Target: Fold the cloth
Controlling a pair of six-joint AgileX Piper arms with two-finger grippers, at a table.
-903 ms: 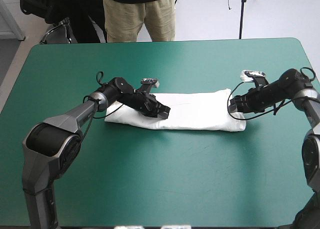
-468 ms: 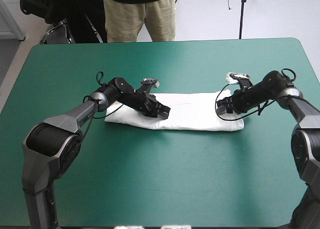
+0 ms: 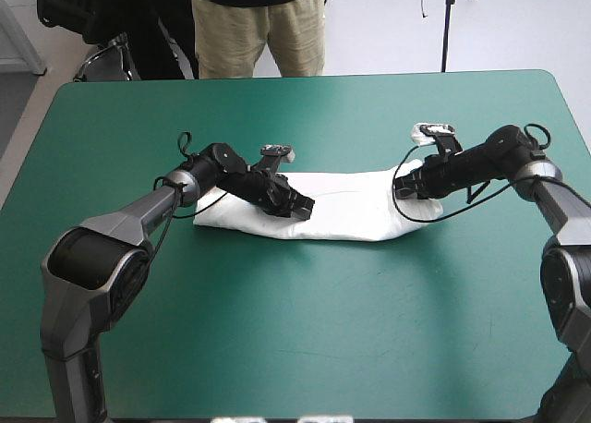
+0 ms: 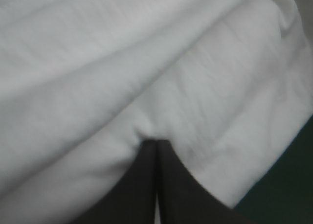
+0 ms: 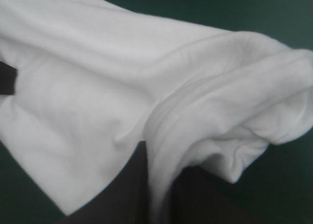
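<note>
T-shirt (image 3: 342, 212): white, folded into a long band, lying across the middle of the table with its length running left to right.
Table (image 3: 305, 331): teal-green cover, showing on every side of the T-shirt.
Left end of the band: flat on the cover, partly under the left arm.
Left gripper (image 3: 303, 207): low on the band, a little left of its middle, pointing toward the right end.
Left fingers (image 4: 139, 185): black, closed together in one pointed arch. Their tips press into the cloth, which puckers just ahead of them. No sheet shows between them.
Left wrist view: white cloth in soft ridges fills nearly all of it, with a strip of teal-green beside the band's edge.
Right gripper (image 3: 404, 188): at the band's right end, pointing toward the left gripper.
Right fingers (image 5: 132, 185): black, all but closed, pinching a thick fold of the T-shirt that runs down between them.
Right end of the band: bunched and lifted off the cover, bulging in rounded, layered folds beside the right gripper.
Between the grippers: a smooth, flat stretch of cloth. The two grippers are well apart.
Near edge of the band: straight along the left and middle, rising toward the pinched right end.
</note>
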